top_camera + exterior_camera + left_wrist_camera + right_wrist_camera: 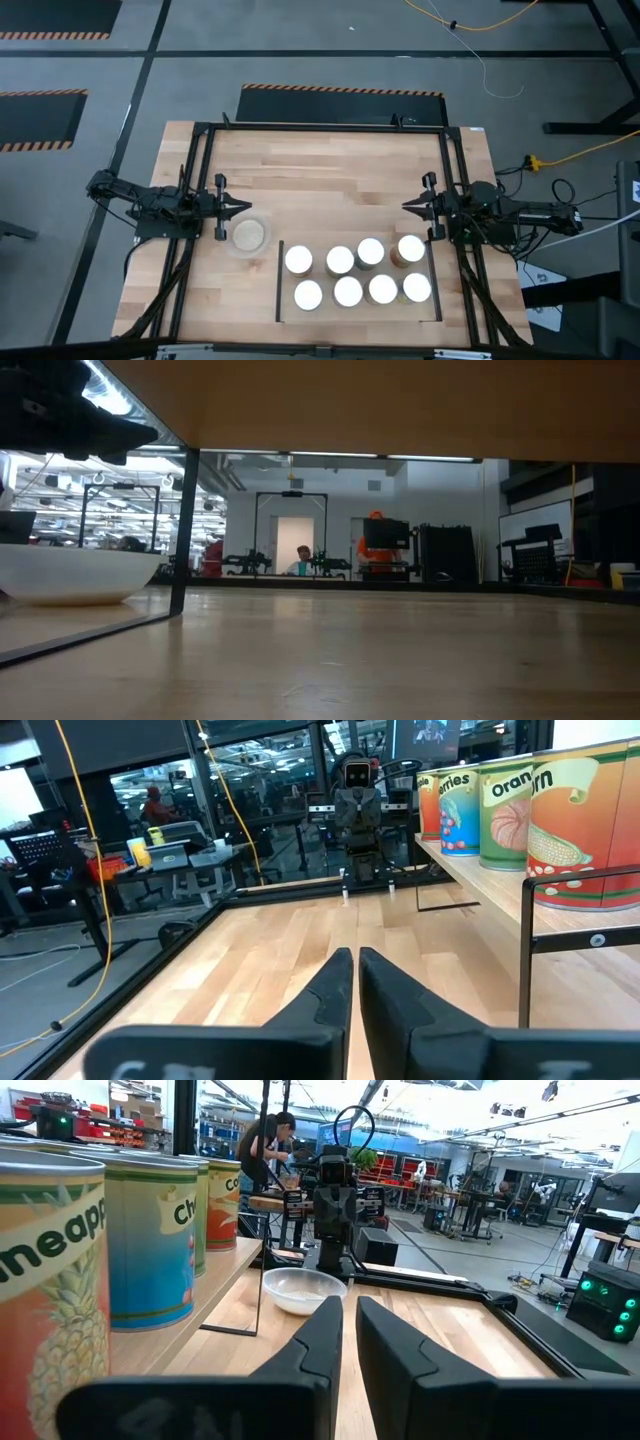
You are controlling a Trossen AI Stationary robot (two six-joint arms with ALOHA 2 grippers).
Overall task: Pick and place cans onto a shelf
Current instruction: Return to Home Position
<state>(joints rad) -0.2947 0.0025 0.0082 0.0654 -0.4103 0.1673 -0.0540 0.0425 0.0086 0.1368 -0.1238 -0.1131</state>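
Eight cans with shiny white tops stand in two rows on the light-wood shelf (360, 310) near the table's front edge, e.g. one can (340, 260) in the far row and one (383, 289) in the near row. Their labels show in the left wrist view (565, 830) and in the right wrist view (150, 1240). My left gripper (240, 207) hovers shut and empty left of the shelf, pointing right. My right gripper (408, 205) hovers shut and empty behind the shelf's right part, pointing left. The two grippers face each other.
A round clear dish (249, 235) with beige contents rests on the table just left of the shelf, under my left gripper's tip. A black metal frame (320, 126) runs around the table. The shelf's black side bars (279, 280) stand upright. Bare wood lies between the grippers.
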